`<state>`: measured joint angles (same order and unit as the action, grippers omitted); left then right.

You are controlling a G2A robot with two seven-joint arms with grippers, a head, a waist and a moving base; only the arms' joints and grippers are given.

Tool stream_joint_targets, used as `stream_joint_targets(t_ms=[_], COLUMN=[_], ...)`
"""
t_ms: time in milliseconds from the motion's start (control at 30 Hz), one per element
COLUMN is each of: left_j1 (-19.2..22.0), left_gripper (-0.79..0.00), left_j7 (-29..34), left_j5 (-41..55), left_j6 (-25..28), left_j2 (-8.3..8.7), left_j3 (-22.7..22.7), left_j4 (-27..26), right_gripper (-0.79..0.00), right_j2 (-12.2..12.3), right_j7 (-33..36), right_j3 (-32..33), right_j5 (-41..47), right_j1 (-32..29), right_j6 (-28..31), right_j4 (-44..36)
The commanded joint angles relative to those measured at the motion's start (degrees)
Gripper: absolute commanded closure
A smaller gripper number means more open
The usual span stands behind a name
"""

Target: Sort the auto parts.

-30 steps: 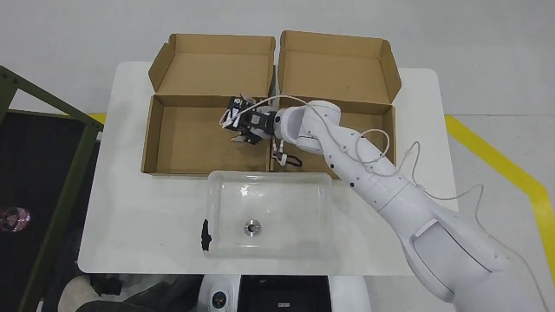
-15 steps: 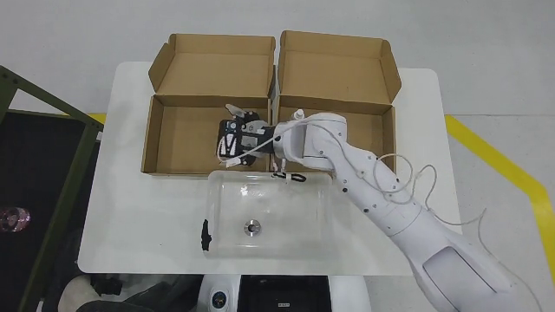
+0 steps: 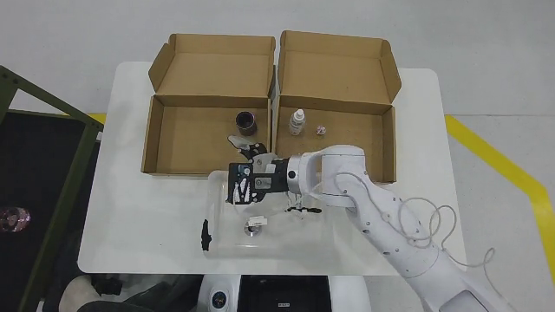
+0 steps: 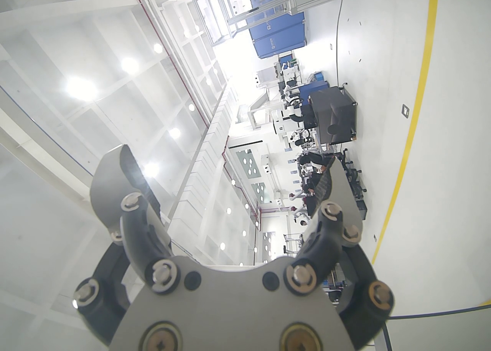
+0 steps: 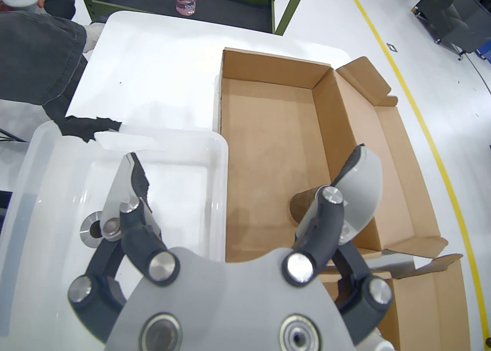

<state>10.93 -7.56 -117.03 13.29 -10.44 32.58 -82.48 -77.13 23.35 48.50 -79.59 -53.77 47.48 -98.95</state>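
1. A metal ring (image 3: 251, 230) lies flat on the floor of the clear bin (image 3: 303, 236), toward its left end, with nothing holding it; the right wrist view shows it (image 5: 91, 229) just under one finger of that arm's gripper.
2. A dark cylinder (image 3: 246, 121) stands in the left cardboard box (image 3: 191, 134), near the wall shared with the neighbouring box.
3. The right cardboard box (image 3: 355, 130) holds a small white bottle (image 3: 297, 121) and, just beside it, a small part (image 3: 321, 128) too tiny to make out.
4. The right gripper (image 3: 245, 184) hovers over the line where the bin's far rim meets the left box's near wall. Its fingers are spread wide and empty, one above the bin and the other above the box close to the cylinder (image 5: 303, 206).
5. The left gripper (image 4: 226, 160) points up into the room, its fingers apart with nothing between them.
6. Both boxes sit side by side with their lids open, at the far side of the white table (image 3: 147, 217); the bin sits in front of them, touching or nearly touching.
7. A black scrap (image 3: 205, 234), possibly tape, clings to the bin's left rim.
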Motion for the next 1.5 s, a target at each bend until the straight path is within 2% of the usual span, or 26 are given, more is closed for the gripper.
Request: stream_joint_targets(t_ms=[0, 300, 633, 1467], left_j1=[0.0, 0.0, 0.0, 0.0], left_gripper=[-0.785, -0.785, -0.785, -0.785], left_j7=[0.0, 0.0, 0.0, 0.0], left_j5=[0.0, 0.0, 0.0, 0.0], left_j6=[0.0, 0.0, 0.0, 0.0], left_j2=[0.00, 0.00, 0.00, 0.00], left_j3=[0.0, 0.0, 0.0, 0.0], left_j4=[0.0, 0.0, 0.0, 0.0], right_gripper=[-0.785, -0.785, -0.785, -0.785], right_j2=[0.4, 1.8, 2.8, 3.4], right_j7=[0.2, 0.3, -0.5, -1.0], right_j3=[0.4, 0.0, -1.1, -4.6], right_j5=[-0.5, -5.2, -8.2, -11.4], right_j1=[-1.3, -6.3, -9.6, -9.1], right_j6=[0.6, 3.4, 6.0, 5.5], right_j4=[-1.0, -5.1, -5.6, 0.8])
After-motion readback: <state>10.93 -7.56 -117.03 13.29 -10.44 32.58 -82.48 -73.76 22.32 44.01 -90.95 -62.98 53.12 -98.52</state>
